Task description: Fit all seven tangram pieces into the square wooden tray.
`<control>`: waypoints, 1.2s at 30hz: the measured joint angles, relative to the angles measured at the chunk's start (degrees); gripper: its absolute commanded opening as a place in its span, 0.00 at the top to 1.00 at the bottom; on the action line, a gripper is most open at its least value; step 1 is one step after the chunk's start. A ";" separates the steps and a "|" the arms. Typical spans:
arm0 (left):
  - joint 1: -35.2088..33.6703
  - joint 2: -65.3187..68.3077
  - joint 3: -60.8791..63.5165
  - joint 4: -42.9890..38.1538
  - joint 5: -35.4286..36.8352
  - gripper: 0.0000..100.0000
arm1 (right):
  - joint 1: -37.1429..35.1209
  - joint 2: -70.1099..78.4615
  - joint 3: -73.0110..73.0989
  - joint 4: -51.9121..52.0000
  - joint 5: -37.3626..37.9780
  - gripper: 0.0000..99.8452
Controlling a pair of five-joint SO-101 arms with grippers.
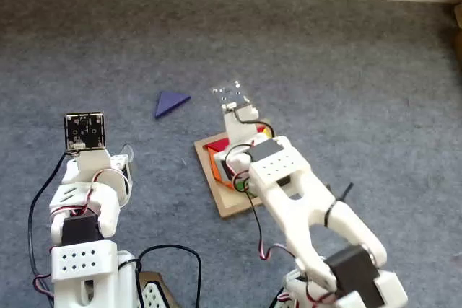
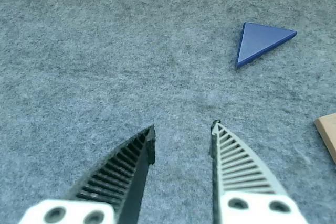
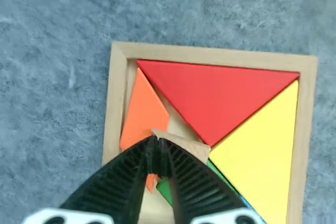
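Blue triangle (image 1: 170, 103) lies on carpet (image 1: 325, 70) far-left of tray (image 1: 229, 207), prob. light, stiff, thin: pinch edges w/ left gripper (image 2: 184, 127), now spread open, empty; right gripper (image 3: 157, 142) closed over tray.

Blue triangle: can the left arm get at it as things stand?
Probably yes. The blue triangle lies flat on bare carpet just ahead of the left arm's jaws, which stand open, with nothing between them and it. The right arm is over the wooden tray, out of that path.
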 measured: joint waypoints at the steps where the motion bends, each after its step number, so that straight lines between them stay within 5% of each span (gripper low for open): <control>1: 0.00 0.00 0.00 0.00 0.00 0.81 | 0.44 1.58 0.00 0.00 0.00 0.99; 18: 0.00 0.00 0.00 0.00 0.00 0.81 | 2.90 6.33 -4.31 -0.44 -12.48 0.99; 27: 0.00 0.00 0.00 0.00 0.00 0.81 | 5.01 -9.14 -3.60 -0.44 -13.01 0.99; 36: 0.00 0.00 0.00 0.00 0.00 0.81 | 13.01 -6.95 -2.29 -0.44 -11.96 0.99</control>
